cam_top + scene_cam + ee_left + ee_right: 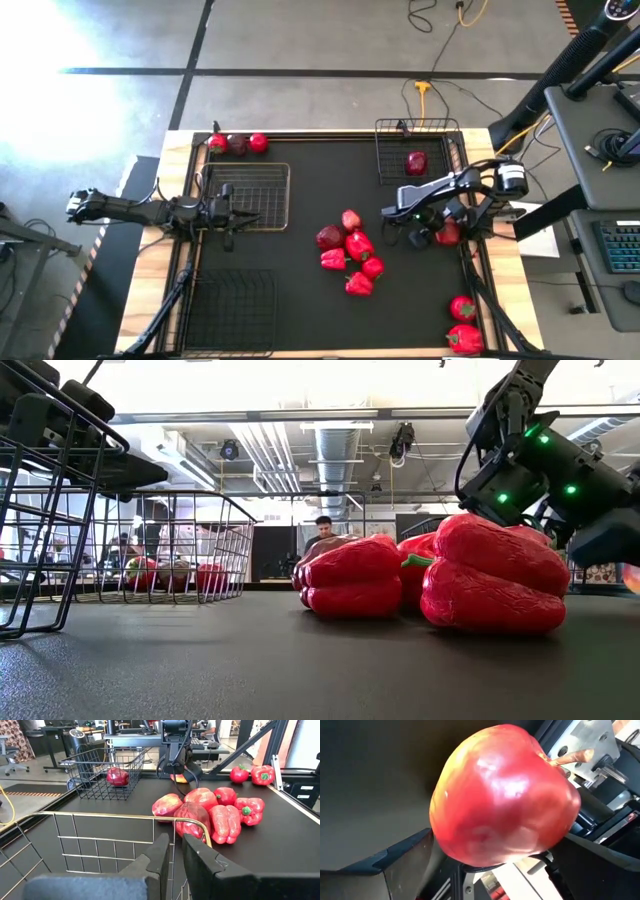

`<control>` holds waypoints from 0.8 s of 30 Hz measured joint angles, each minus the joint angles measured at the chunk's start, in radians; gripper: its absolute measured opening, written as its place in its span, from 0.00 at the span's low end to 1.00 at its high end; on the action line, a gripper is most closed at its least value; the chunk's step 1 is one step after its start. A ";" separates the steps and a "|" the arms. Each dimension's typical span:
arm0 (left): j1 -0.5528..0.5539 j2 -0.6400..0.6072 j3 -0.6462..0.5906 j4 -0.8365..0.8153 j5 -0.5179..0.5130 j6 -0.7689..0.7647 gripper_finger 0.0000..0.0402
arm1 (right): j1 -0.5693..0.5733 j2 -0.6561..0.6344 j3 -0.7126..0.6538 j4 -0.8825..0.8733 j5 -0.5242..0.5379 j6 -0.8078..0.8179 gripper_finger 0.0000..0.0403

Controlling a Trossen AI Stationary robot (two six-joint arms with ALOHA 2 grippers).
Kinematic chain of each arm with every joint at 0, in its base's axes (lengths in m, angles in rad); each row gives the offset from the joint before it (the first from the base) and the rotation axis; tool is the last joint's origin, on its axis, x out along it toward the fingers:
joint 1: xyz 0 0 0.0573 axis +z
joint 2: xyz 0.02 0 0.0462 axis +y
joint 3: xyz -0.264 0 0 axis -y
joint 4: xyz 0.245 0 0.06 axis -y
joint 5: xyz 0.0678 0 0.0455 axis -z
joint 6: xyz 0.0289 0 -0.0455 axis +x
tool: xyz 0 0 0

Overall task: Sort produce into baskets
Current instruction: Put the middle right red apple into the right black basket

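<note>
A pile of red peppers, tomatoes and apples [350, 255] lies mid-table, seen also in the left wrist view [210, 815]. My right gripper [435, 232] is open near the right edge. Its fingers stand on either side of a red apple [505, 795], which fills the right wrist view. A wire basket [378, 150] at the far right holds one dark red apple [416, 162]. My left gripper [175, 840] is shut with nothing in it, level above the gold-rimmed basket [288, 195] at the left. A third basket [275, 310] stands near left. My right gripper has one finger [400, 870] and the other [605, 865] on either side of the apple's lower half [485, 850], slanting down from above. Whether they touch it, I cannot tell.
Three red fruits [237, 144] lie at the far left corner. A tomato [462, 308] and a pepper [465, 340] lie at the near right corner. There is bare black mat between the pile and the left baskets. A person sits beyond the table in the low view [322, 532].
</note>
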 joint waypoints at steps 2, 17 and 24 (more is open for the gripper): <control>0.000 0.000 0.000 0.000 0.000 0.000 0.09 | 0.000 0.000 0.012 -0.001 0.004 0.003 0.95; 0.000 0.000 0.000 0.000 0.000 0.000 0.09 | 0.140 -0.004 0.141 0.072 -0.011 0.093 0.95; 0.000 0.000 0.000 0.000 0.000 0.000 0.09 | 0.223 -0.009 0.145 0.093 0.114 0.157 0.95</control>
